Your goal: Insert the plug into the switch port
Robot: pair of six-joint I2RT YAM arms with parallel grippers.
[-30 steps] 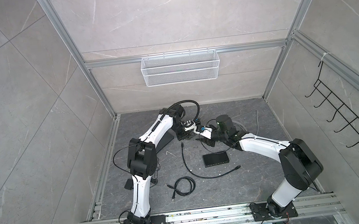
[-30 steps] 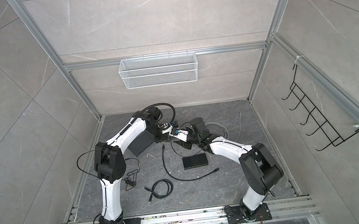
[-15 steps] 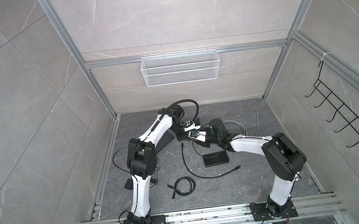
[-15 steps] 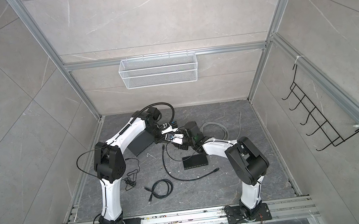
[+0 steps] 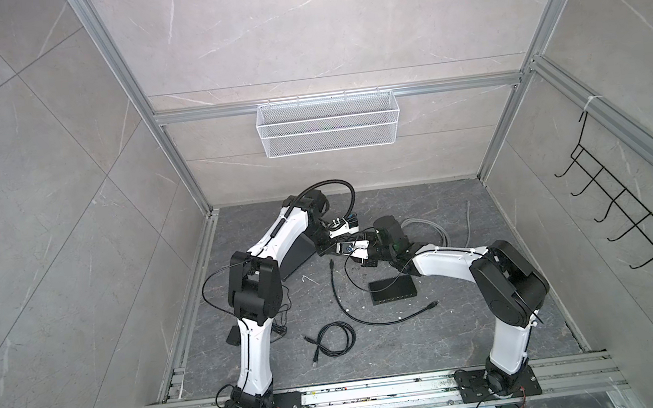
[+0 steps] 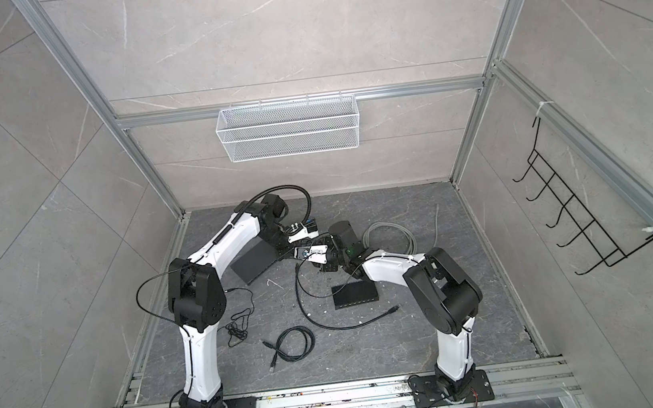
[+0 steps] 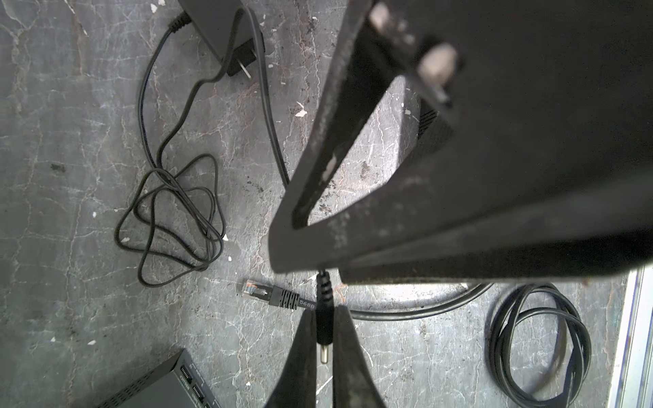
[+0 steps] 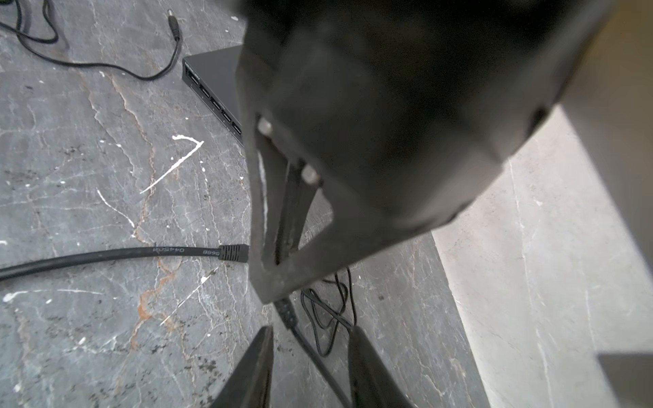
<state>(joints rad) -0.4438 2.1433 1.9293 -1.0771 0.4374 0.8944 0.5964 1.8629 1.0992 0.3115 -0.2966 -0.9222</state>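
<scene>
Switch (image 5: 393,289) lies flat on the floor just beside the right forearm, port row on its near edge. Black Ethernet cable (image 5: 338,300) curves past its left side, with the clear connector (image 7: 257,289) on the floor below the grippers. Left gripper (image 7: 325,314) jaws are clamped on the barrel plug (image 7: 324,335): metal tip between the fingers, strain relief sticking out past them, held above the floor, apart from the switch. Right gripper (image 8: 312,332) jaws are apart, and the plug's thin lead (image 8: 311,353) runs between them.

The plug (image 7: 324,328) is black with a silver tip, the switch (image 5: 392,289) black, the floor (image 5: 416,349) dark grey veined white.
</scene>
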